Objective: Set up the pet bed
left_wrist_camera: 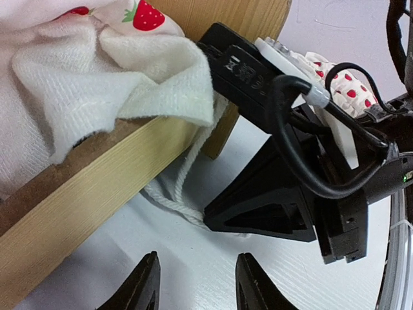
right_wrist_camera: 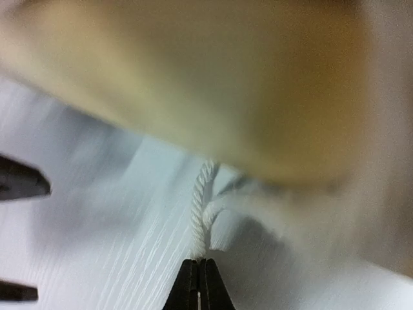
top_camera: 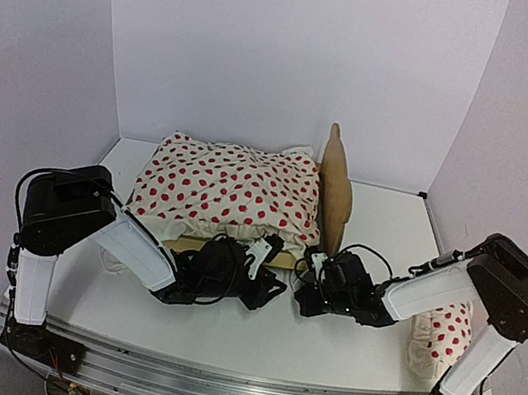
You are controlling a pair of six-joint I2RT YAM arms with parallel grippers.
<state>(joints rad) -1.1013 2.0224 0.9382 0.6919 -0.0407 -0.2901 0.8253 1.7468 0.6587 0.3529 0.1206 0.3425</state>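
The pet bed stands mid-table, its plywood headboard upright at the right end. A white red-dotted duvet covers it and hangs over the wooden side rail. A thin white cord trails from under the duvet onto the table beside the bed's leg. My right gripper is shut, pinching this cord at its fingertips, low on the table next to the bed's near corner. My left gripper hovers open just in front of the rail, nothing between its fingers, facing the right gripper.
A small red-dotted pillow lies on the table at the right, beside the right arm. Both grippers sit close together in front of the bed. White walls enclose the table on three sides.
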